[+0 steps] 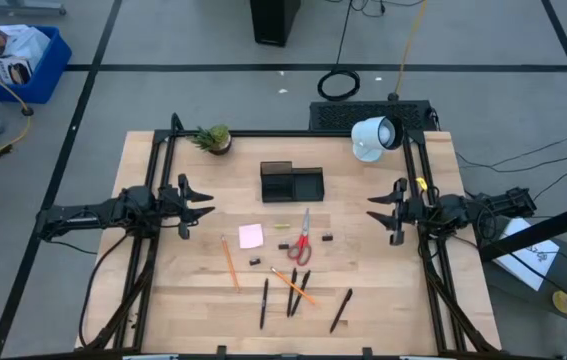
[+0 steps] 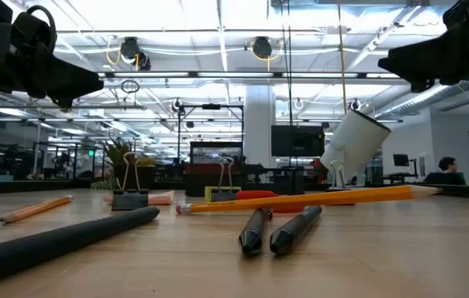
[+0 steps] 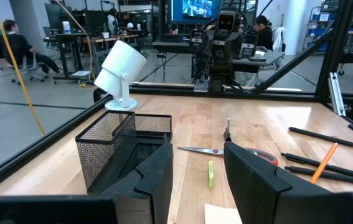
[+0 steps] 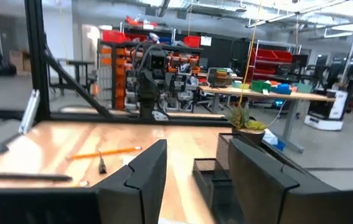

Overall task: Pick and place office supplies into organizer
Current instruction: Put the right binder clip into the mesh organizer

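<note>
The black mesh organizer [image 1: 291, 183] stands at the table's far middle. In front of it lie red-handled scissors [image 1: 301, 240], a pink sticky-note pad [image 1: 251, 236], two orange pencils [image 1: 230, 263] [image 1: 291, 286], black pens [image 1: 264, 303] [image 1: 341, 310] and small black and yellow pieces [image 1: 255, 262]. Most lie flat on the wood. My left gripper [image 1: 206, 201] hovers at the table's left, level and open, pointing at the organizer [image 3: 117, 146]. My right gripper [image 1: 373, 209] hovers at the right, open and level. Nothing sits between either pair of fingers.
A small potted plant [image 1: 213, 138] stands at the far left and a white lamp-like device [image 1: 373, 138] at the far right. Black frame rails [image 1: 153, 150] run along the table's sides and far edge. Bare wood lies between the grippers and the supplies.
</note>
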You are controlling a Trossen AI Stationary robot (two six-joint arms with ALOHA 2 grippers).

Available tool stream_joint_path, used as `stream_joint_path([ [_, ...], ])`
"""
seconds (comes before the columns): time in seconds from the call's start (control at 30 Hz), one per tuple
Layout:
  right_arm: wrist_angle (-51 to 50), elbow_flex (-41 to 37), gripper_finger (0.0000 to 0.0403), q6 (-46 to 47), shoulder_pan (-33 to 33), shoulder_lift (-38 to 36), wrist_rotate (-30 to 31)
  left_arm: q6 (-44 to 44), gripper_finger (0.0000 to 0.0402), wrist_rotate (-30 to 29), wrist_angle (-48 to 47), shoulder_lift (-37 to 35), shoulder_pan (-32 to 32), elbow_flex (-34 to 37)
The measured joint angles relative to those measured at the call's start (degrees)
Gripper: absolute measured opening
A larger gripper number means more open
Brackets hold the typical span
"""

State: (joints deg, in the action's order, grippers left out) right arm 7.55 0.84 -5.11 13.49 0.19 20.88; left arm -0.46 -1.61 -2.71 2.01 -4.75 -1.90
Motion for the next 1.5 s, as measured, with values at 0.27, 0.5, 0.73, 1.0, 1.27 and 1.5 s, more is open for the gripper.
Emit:
stream_joint_path([
  [0.27,0.6,0.0,0.016,11.4,0.0,0.0,0.0,0.0,0.0147,0.0,0.0,0.0,0.0,0.0],
  [0.5,6.4,0.0,0.016,11.2,0.0,0.1,5.4,0.0,0.0147,0.0,0.0,0.0,0.0,0.0],
  [0.73,11.1,0.0,0.016,11.8,0.0,1.6,3.1,0.0,0.0147,0.0,0.1,0.0,0.0,0.0],
  [1.0,16.4,0.0,0.015,10.9,0.2,10.3,-2.6,2.0,0.0147,-0.7,1.5,0.0,0.0,0.1],
  [1.27,23.4,1.0,0.0039,13.4,0.5,24.8,-6.3,3.4,0.0148,-1.9,2.7,0.0,0.0,0.2],
  [1.5,24.2,3.8,0.0032,13.4,4.9,36.0,-7.7,2.0,0.0148,-3.2,5.6,0.0,0.0,0.1],
])
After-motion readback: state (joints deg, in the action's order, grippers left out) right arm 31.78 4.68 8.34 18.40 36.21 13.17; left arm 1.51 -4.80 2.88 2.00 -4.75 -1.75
